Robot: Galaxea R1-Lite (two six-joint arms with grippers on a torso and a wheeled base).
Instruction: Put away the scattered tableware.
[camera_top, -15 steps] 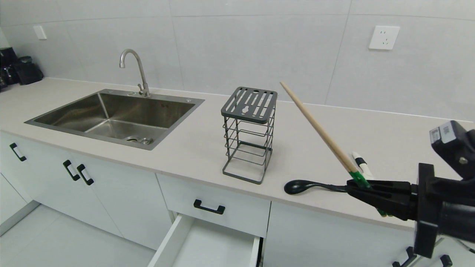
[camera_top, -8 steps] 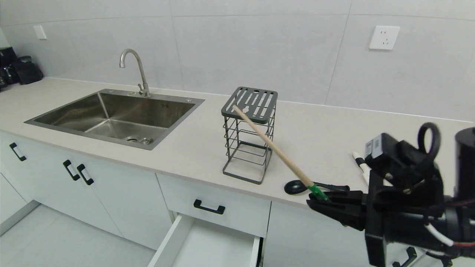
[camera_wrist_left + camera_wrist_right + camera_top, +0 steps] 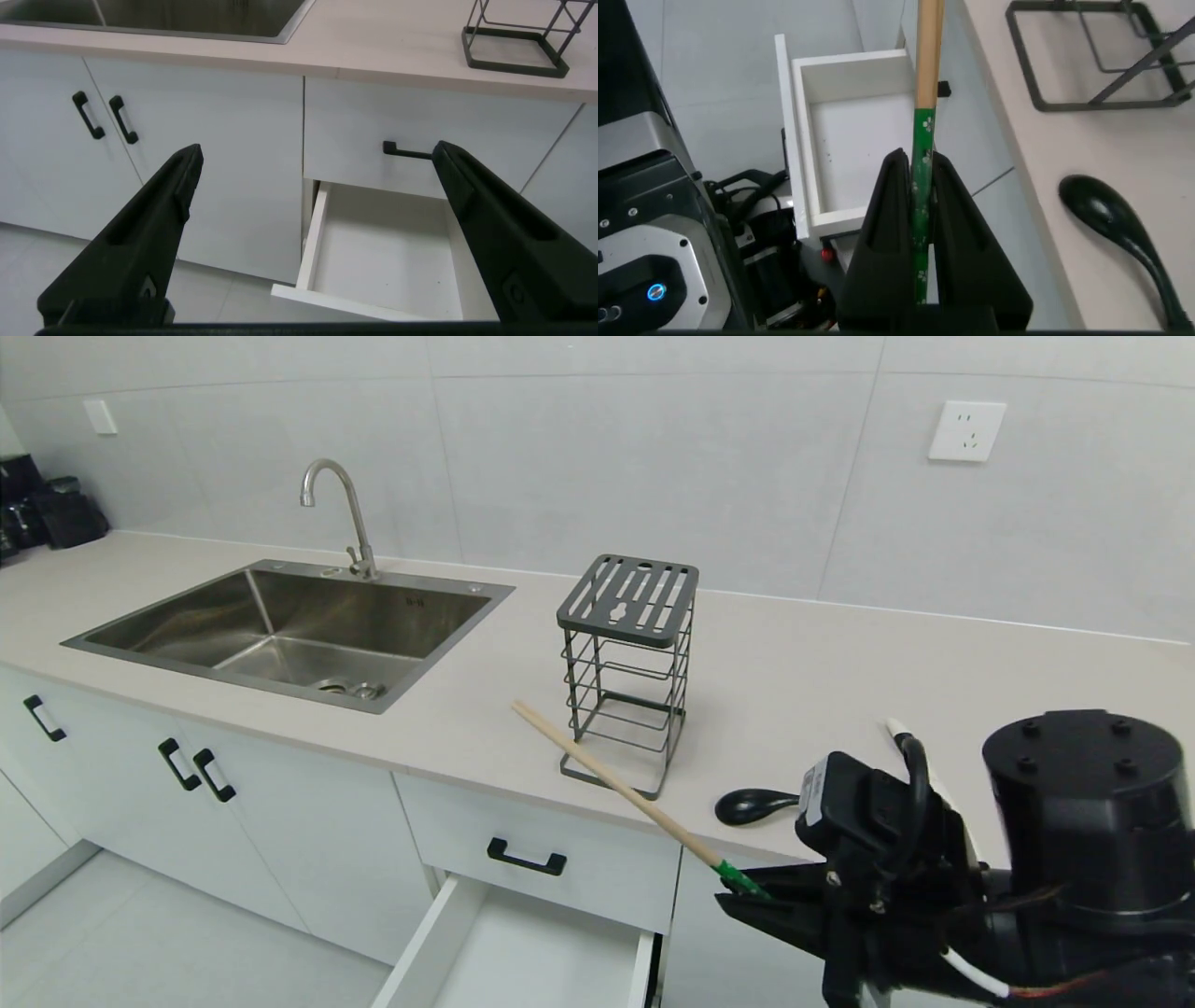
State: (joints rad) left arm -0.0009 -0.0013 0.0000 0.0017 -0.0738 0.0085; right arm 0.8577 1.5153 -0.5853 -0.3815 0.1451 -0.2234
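My right gripper (image 3: 750, 898) is shut on the green end of a wooden chopstick (image 3: 607, 775). It holds the chopstick just off the counter's front edge, to the right of the open white drawer (image 3: 523, 957). The stick slants up and to the left, past the foot of the wire rack (image 3: 627, 672). In the right wrist view the chopstick (image 3: 926, 56) sits between the closed fingers of the right gripper (image 3: 921, 166), beside the drawer (image 3: 845, 140). A black spoon (image 3: 752, 804) (image 3: 1106, 210) lies on the counter near the edge. My left gripper (image 3: 318, 154) is open and holds nothing, low in front of the drawer (image 3: 383, 252).
A white utensil with a black band (image 3: 899, 735) lies on the counter behind my right arm. The steel sink (image 3: 224, 679) with its tap is at the left. Closed cabinet doors (image 3: 103, 117) stand beside the drawer. The rack's base (image 3: 514, 42) is near the counter edge.
My right arm has swung down and left with the chopstick. The stick went from pointing high over the counter to slanting low past the rack, its gripped end now off the counter edge, to the right of the drawer.
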